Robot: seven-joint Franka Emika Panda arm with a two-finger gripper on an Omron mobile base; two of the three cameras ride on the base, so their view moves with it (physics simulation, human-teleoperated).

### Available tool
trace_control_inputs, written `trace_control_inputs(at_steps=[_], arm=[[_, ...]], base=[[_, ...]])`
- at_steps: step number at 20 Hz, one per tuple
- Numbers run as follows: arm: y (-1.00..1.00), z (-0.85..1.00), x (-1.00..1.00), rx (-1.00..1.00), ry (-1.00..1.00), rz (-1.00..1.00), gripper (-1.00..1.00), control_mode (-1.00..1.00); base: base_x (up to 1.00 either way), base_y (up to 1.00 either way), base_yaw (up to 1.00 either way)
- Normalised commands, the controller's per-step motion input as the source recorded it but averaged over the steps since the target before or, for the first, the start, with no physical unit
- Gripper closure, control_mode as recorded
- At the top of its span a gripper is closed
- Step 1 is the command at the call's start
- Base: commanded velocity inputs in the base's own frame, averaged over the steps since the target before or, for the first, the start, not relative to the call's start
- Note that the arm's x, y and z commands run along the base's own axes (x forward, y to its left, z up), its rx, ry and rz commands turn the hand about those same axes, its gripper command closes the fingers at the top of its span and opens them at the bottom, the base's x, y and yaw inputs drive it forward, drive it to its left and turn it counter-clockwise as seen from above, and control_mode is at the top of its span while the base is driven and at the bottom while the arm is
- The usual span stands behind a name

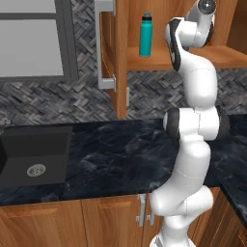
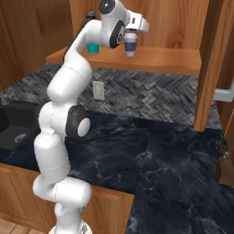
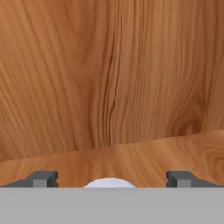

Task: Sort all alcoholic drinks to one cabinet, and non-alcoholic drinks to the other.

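My gripper (image 2: 131, 36) is up inside the open brown wall cabinet (image 2: 160, 27), just above a small pale lidded cup with a dark sleeve (image 2: 131, 45) that stands upright on the shelf floor (image 2: 164, 60). In the hand view the gripper (image 3: 111, 179) is open, its fingertips (image 3: 42, 178) set wide on either side of the cup's white lid (image 3: 109, 183), apart from it. A slim teal bottle (image 1: 145, 34) stands upright on the same shelf to the left; the arm half hides this teal bottle (image 2: 93, 48) in the right base view.
The cabinet's doors hang open: one on the left with a silver bar handle (image 1: 103, 43), one on the right (image 2: 211, 64). Below lie a dark marble counter (image 1: 120, 154), a black sink (image 1: 34, 154) at left, and wooden base cupboards (image 1: 96, 219).
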Motion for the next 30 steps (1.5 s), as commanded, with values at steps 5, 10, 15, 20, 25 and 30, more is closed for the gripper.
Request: trace_control_inputs(at_steps=[5,10,15,20,25,30], arm=[[0.00,-0.15,-0.98,0.00,0.00,0.00,-1.00,-1.00],[0.02,-0.43,-1.00,0.00,0.00,0.00,-1.00,-1.00],[0.32,-0.45,-1.00,0.00,0.00,0.00,-1.00,-1.00],[0.48,-0.51,-1.00,-0.02,0.00,0.00,-1.00,-1.00],[0.55,-0.97,-1.00,-0.14,0.07,0.00,-1.00,-1.00],[0.13,-0.93,-0.46,-0.03,0.05,0.00,-1.00,-1.00]], base=[[0.00,0.00,0.00],[0.00,0.00,0.00],[0.00,0.00,0.00],[0.00,0.00,0.00],[0.00,0.00,0.00],[0.00,0.00,0.00]])
